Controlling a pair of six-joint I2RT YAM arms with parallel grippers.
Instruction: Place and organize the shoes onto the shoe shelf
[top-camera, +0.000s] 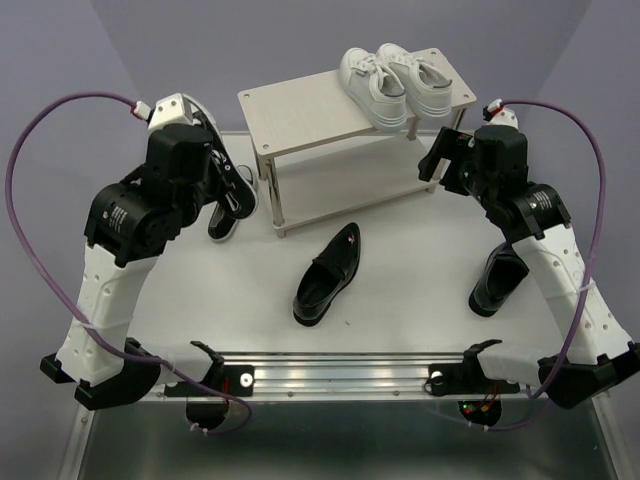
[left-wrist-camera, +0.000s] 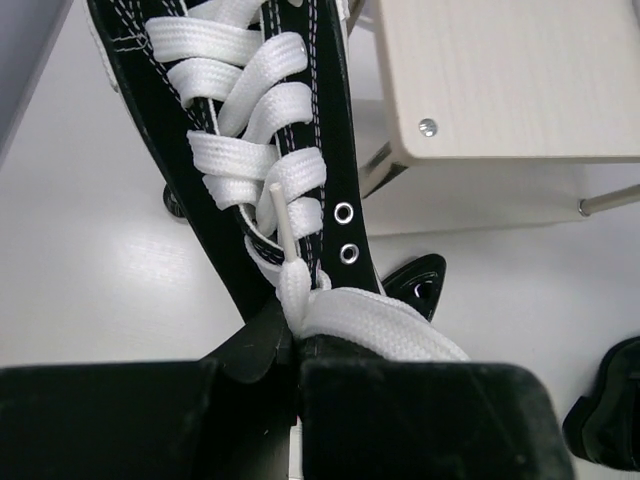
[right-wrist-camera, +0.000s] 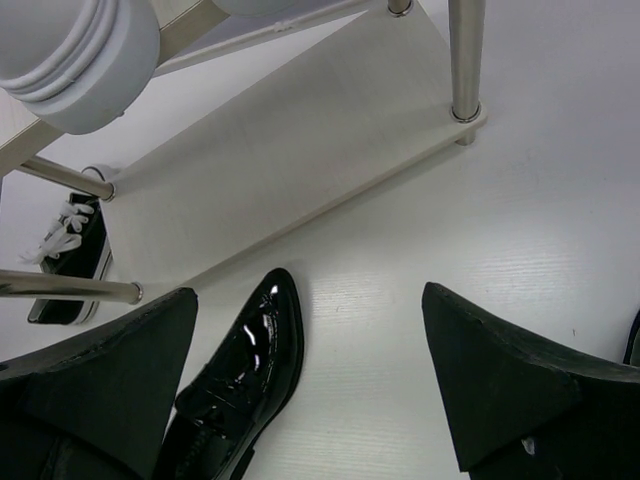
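L fingers (left-wrist-camera: 297, 365) clamped on black canvas sneaker (left-wrist-camera: 240, 150); R fingers (top-camera: 442, 155) spread wide, empty.
Grip is at sneaker's lace & upper edge, just left of shoe shelf (top-camera: 300, 115). R fingers hang over table (top-camera: 420, 260), right of shelf. White sneaker pair (top-camera: 400, 80) on top board, right end. Loafer (top-camera: 328, 275) mid-table; 2nd loafer (top-camera: 495, 285) near-right, under R arm.

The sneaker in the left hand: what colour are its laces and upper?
White laces, black upper; the sneaker shows best in the left wrist view.
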